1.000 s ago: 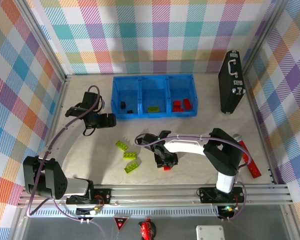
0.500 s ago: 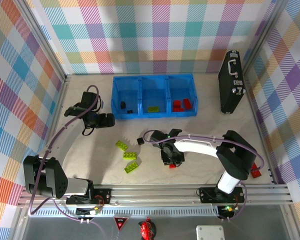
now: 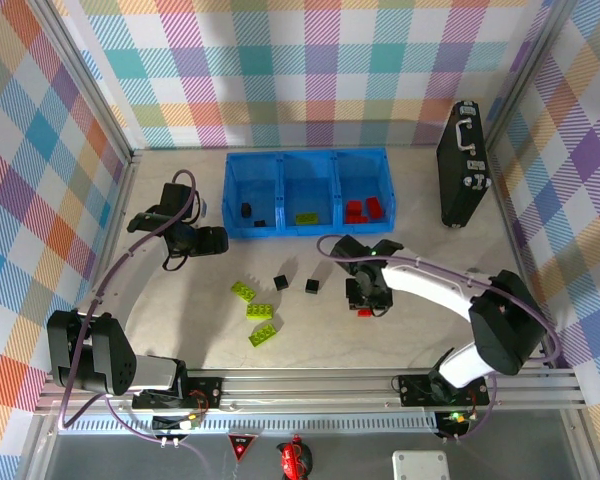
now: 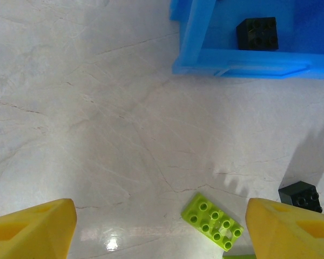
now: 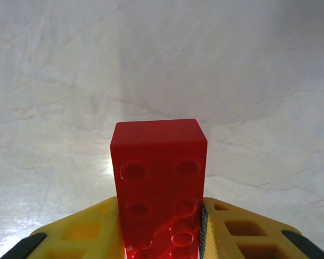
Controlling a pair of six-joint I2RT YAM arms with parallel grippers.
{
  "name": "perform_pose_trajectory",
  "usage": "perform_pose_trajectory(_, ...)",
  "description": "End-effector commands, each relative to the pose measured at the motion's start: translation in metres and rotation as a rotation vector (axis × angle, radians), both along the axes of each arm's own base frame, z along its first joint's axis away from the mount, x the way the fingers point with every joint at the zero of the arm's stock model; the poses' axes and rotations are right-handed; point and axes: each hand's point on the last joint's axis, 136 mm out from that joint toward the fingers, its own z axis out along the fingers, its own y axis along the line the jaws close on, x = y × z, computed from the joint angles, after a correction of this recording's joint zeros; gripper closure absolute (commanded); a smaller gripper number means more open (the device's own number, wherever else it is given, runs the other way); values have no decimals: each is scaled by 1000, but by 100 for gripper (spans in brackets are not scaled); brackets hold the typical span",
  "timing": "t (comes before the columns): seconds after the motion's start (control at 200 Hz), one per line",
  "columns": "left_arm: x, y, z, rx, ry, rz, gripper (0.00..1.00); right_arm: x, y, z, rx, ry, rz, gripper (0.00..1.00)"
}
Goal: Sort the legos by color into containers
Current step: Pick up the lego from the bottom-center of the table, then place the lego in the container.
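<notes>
1. The right gripper (image 3: 366,298) is clenched on a red lego (image 3: 364,311). In the right wrist view the red lego (image 5: 159,172) is pinched between the two yellow fingers (image 5: 81,232), with its studded face toward the camera.
2. A second ago this gripper was nearer and further left, just right of the green legos (image 3: 261,311). It has since carried the brick far and to the right. It now sits near the blue tray (image 3: 320,231), in front of the right compartment but apart from it.
3. The right arm's elbow has swung out to the right with that move.
4. One black cube (image 3: 281,283) and a second black cube (image 3: 312,286) lie on the table between the green legos and the right gripper. A second ago the arm covered that spot, and half a second ago only the left cube showed.
5. The three green legos stay unmoved in their loose cluster left of centre.
6. The left gripper (image 3: 220,239) is released, just left of the tray's near-left corner, and has barely shifted. In the left wrist view the left gripper (image 4: 161,216) has its fingers wide apart with nothing between them. Below it lie a green lego (image 4: 213,222) and a black cube (image 4: 299,195).
7. The tray's contents are unchanged: black legos (image 3: 246,210) on the left, a green one (image 3: 306,217) in the middle and red legos (image 3: 365,208) on the right.
</notes>
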Motion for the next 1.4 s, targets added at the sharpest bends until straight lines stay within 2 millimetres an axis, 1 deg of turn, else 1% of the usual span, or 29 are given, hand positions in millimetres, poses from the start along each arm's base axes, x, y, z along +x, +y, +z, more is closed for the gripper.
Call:
perform_pose_trajectory(0.0,2,3,7,5,-8,-15,18,13,-18,17,-19,-34,35,65)
perform_pose_trajectory(0.125,1,7,9,17,-17,-2,19,36,-29,33,7,-78,24,64)
perform_pose_trajectory(0.325,5,-3,25,-29,-99,-50,19,75,-44,60,45,-148,-1,64)
perform_pose_trajectory(0.4,6,-5,31,-43,-124,-52,20,90,-45,69,67,-169,-2,64)
perform_pose_trajectory(0.565,7,-5,36,-51,-161,-43,18,123,-48,86,89,-210,0,64)
perform_pose_trajectory(0.715,6,-8,37,-66,-143,-53,14,154,-46,97,123,-236,1,64)
perform_pose_trajectory(0.87,6,-6,31,-58,-104,-34,14,183,-39,98,136,-232,26,64)
perform_pose_trajectory(0.97,5,-3,29,-39,-90,-29,14,201,-35,93,128,-219,46,64)
perform_pose_trajectory(1.08,4,-8,30,-56,-89,-55,14,221,-31,90,117,-213,62,64)
perform_pose_trajectory(1.185,3,-6,30,-46,-86,-53,14,241,-30,83,98,-201,69,64)
perform_pose_trajectory(1.395,2,-6,28,-49,-87,-47,14,282,-35,69,57,-217,62,64)
